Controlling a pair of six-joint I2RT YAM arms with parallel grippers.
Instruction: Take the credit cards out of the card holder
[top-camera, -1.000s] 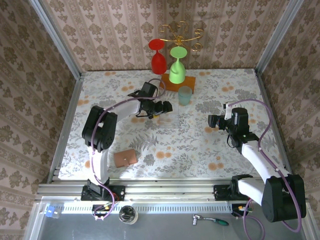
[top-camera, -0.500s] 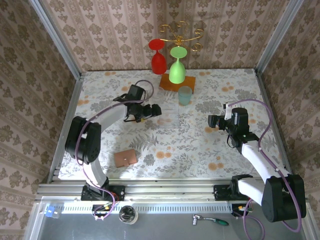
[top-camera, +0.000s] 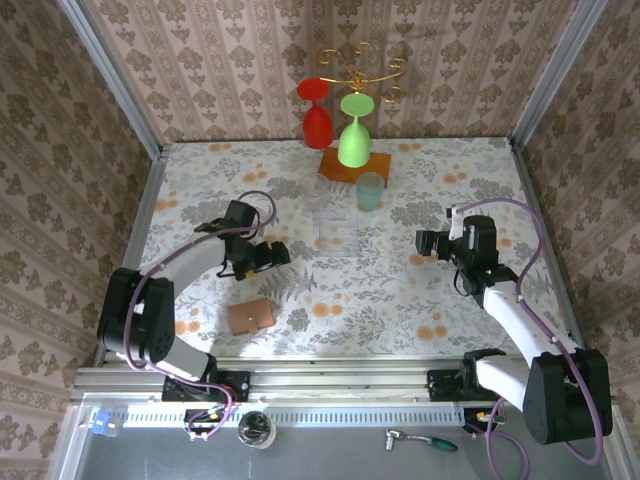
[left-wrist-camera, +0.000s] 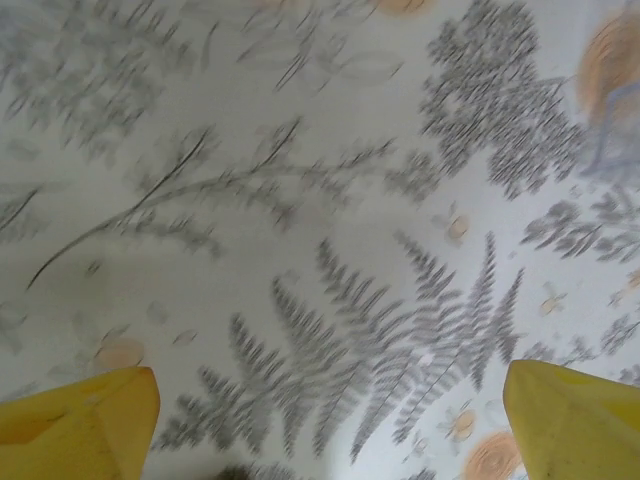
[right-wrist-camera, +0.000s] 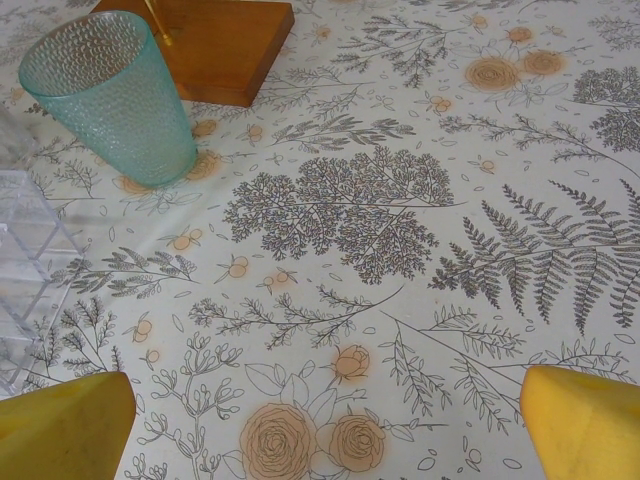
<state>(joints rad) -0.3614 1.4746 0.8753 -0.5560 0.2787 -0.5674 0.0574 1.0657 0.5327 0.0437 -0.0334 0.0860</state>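
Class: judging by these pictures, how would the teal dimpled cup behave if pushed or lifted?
The teal cup stands upright and narrows toward its base, so a push near the rim would probably tip it. Its dimpled wall should offer some grip. Once down, being round, it would likely roll.

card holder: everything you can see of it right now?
The card holder is a small tan-brown rectangle, leather-looking from above. It lies closed and flat on the floral tablecloth near the front left, slightly skewed, so its inside is hidden. It rests on the cloth alone. The open left gripper is farther back, apart from it.
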